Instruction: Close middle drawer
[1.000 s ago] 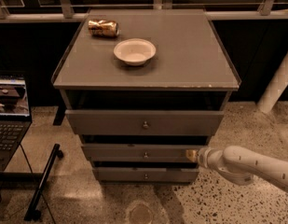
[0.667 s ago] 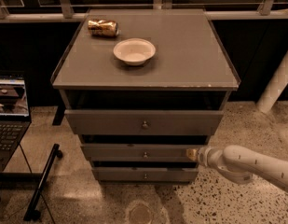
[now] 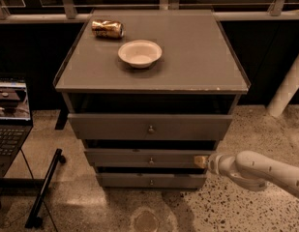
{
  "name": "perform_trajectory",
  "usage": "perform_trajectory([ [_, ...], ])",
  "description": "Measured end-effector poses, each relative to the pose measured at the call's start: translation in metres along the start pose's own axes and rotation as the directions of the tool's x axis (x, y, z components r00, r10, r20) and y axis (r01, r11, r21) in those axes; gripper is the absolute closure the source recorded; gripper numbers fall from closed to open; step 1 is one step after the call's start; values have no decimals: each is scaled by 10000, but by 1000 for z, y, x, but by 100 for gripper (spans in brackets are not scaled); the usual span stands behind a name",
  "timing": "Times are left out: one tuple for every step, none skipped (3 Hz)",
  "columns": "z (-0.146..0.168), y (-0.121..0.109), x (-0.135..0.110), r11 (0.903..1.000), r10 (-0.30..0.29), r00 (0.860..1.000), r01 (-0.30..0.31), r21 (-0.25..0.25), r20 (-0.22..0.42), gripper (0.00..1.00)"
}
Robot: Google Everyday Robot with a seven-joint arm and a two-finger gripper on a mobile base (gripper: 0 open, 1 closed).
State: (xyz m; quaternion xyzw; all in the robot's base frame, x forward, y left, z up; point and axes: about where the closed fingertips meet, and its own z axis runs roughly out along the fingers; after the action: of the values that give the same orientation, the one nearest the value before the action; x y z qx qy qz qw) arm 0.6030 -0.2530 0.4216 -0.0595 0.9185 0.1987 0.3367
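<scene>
Floor (image 3: 221,211) lies bare before the cabinet (image 3: 197,57). The middle drawer (image 3: 120,157), second below the cabinet's top, stands slightly out. The gripper (image 3: 201,161) meets its front's right end (apart or together, I cannot tell). A laptop (image 3: 8,129) sits left of the cabinet.

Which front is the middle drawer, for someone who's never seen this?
Find the grey cabinet with a bowl on top. Of its three stacked fronts, the middle drawer is the low second one, one small round knob at centre. Only it has the gripper at its right end.
</scene>
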Motion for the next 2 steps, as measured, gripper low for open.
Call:
perform_trajectory([
  [-24, 1, 26, 9955, -25, 9996, -2, -949, -280, 100],
  [-26, 10, 31, 9912, 23, 9992, -75, -1325, -400, 81],
])
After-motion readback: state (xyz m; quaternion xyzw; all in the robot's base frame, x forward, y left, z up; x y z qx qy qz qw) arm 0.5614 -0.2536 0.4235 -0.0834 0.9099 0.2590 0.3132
